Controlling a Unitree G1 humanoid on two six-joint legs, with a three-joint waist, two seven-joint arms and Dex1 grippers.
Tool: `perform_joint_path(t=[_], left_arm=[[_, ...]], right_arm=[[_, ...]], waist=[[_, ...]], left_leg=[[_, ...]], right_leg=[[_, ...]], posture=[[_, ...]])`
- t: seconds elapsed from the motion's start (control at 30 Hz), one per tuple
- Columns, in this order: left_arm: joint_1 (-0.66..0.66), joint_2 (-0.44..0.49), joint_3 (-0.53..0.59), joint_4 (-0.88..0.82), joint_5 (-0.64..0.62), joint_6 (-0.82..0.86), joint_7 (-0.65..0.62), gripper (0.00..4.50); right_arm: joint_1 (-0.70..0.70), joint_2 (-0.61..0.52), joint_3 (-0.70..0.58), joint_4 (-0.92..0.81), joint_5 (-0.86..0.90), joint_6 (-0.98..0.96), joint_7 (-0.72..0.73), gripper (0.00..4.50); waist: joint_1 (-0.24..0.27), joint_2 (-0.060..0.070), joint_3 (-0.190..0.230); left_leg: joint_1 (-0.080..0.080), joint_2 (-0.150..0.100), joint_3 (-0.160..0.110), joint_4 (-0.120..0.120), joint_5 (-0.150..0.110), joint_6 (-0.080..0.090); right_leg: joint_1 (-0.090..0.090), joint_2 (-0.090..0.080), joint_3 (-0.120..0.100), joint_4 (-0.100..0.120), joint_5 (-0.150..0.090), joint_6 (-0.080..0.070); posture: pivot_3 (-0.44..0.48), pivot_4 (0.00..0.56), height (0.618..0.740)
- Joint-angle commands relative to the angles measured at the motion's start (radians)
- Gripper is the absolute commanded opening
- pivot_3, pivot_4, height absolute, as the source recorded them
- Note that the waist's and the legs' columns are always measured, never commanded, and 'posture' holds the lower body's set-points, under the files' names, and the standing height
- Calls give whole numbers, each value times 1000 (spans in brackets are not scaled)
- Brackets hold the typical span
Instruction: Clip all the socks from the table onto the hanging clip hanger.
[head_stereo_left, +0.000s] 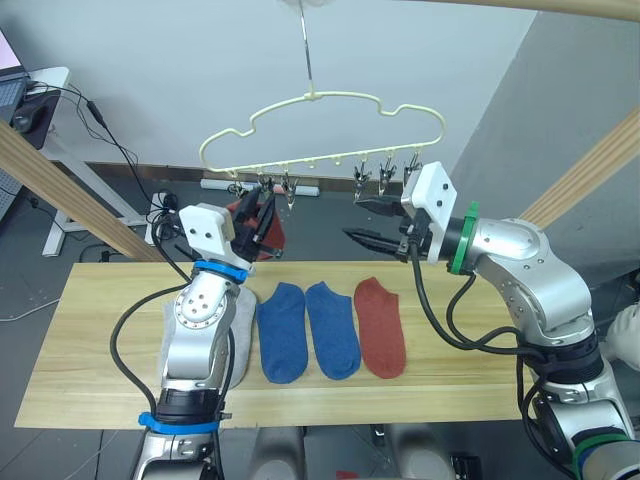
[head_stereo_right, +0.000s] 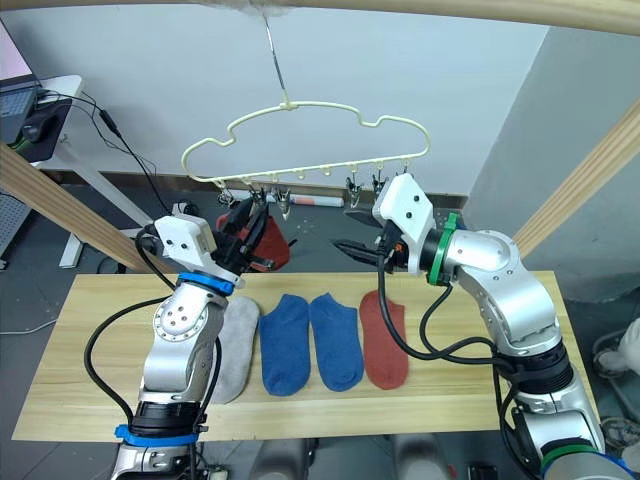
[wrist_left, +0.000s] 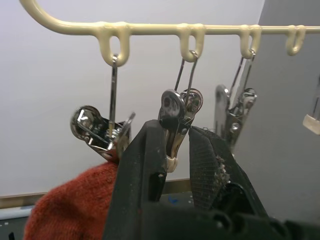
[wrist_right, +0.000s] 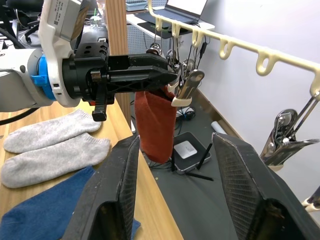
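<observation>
The pale-yellow clip hanger (head_stereo_left: 320, 97) hangs above the table (head_stereo_left: 90, 330). A rust-red sock (wrist_right: 157, 125) dangles from its leftmost clip (wrist_left: 100, 130). My left gripper (wrist_left: 172, 132) is raised beside that sock, shut on the neighbouring clip (wrist_left: 175, 107). My right gripper (head_stereo_left: 365, 222) is held open and empty under the hanger's right-hand clips (head_stereo_left: 385, 170). On the table lie two grey socks (head_stereo_right: 235, 345), partly hidden by my left arm. Beside them are two blue socks (head_stereo_left: 283, 330) and one rust-red sock (head_stereo_left: 380, 325).
Thick wooden poles (head_stereo_left: 60, 190) slant behind the table on both sides, with a crossbar overhead. A white desk (head_stereo_left: 40, 90) with cables stands at the back left. Bare tabletop lies at both ends.
</observation>
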Motion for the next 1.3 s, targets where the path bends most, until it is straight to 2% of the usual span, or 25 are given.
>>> perform_joint_path(t=[0.03,0.37,0.67,1.3], left_arm=[[19,-1,-5,-51,12,0,7,1046],[18,-4,-2,-41,25,-9,17,1046],[-36,-9,5,6,14,-31,9,1046],[-63,-9,29,-1,-66,-23,-32,1046]], right_arm=[[1,-6,-11,-39,22,-4,-5,2408],[4,-3,-6,-55,53,1,2,2408],[1,-10,-7,-53,60,0,3,2408],[-3,-13,-1,-44,61,-8,4,2408]], waist=[[0,0,0],[0,0,0],[0,0,0],[0,0,0]], left_leg=[[0,0,0,0,0,0],[0,0,0,0,0,0],[0,0,0,0,0,0],[0,0,0,0,0,0]], right_leg=[[0,0,0,0,0,0],[0,0,0,0,0,0],[0,0,0,0,0,0],[0,0,0,0,0,0]], posture=[[-30,328,735],[-29,325,735],[-30,322,735],[-24,319,735]])
